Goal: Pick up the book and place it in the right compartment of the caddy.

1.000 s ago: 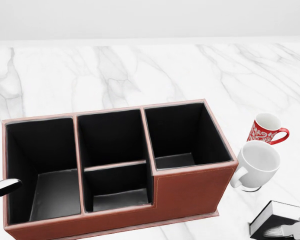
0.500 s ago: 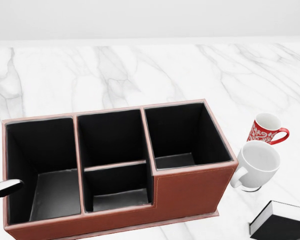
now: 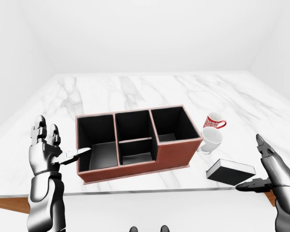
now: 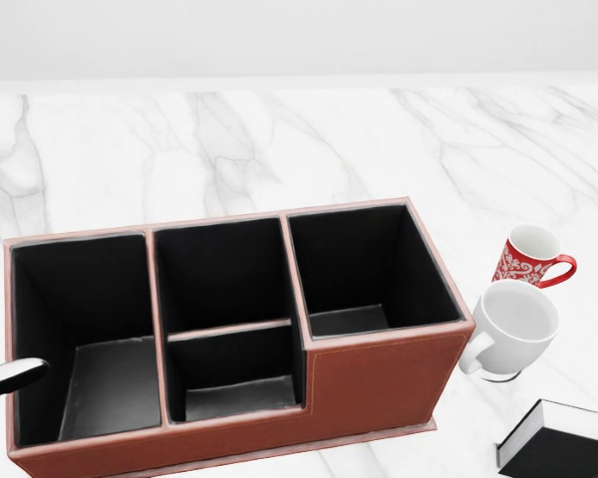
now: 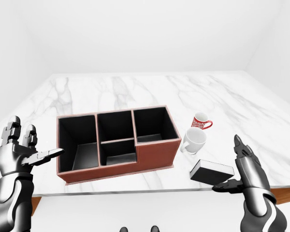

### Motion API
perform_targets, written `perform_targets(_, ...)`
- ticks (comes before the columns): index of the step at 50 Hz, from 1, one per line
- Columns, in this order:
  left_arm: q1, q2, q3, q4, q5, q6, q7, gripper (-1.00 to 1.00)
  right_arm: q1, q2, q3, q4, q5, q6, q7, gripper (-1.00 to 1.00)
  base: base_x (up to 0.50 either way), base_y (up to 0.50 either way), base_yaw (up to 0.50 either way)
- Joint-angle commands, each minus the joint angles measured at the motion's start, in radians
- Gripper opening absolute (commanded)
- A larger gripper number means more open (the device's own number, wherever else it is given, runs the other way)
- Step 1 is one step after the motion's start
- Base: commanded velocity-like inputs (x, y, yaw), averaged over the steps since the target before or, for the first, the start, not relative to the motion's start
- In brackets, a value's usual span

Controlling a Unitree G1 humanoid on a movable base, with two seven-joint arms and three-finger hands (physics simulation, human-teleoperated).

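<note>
No writing or brand can be read on anything here; the only marking is a white floral pattern on the red mug (image 4: 531,257). The book (image 5: 211,172) is a dark, closed volume with a pale band of page edges along one side, lying flat near the bottom edge of the white marble worktop (image 3: 135,92), to the right of the caddy (image 4: 379,373) and just below the plain white mug (image 4: 511,329). The caddy is reddish-brown with a black lining, and its right compartment holds nothing. The right robot hand (image 5: 245,166) hangs just right of the book, fingers spread apart and not touching it. The left robot hand (image 3: 48,147) is raised beside the caddy's left end, fingers apart too, gripping nothing.
</note>
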Motion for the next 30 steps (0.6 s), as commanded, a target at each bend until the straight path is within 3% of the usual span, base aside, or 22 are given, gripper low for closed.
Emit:
perform_targets(1,0.000,0.000,-0.002,0.003,0.000,-0.003,0.000,1.00,-0.017,-0.022,0.030,0.080,0.006,-0.011,-0.045,1.00,0.00,0.00,0.00)
perform_targets(13,0.003,-0.002,0.000,-0.006,0.000,0.003,-0.001,1.00,-0.043,-0.061,0.057,0.178,0.028,-0.013,-0.104,1.00,0.00,0.00,0.00)
perform_targets(23,0.001,-0.003,-0.004,0.003,0.004,-0.004,-0.003,1.00,-0.088,-0.090,0.094,0.213,0.050,0.019,-0.131,1.00,0.00,0.00,0.00)
perform_targets(30,0.002,-0.003,-0.007,0.002,0.005,-0.005,-0.002,1.00,-0.107,-0.114,0.115,0.259,0.056,0.020,-0.156,1.00,0.00,0.00,0.00)
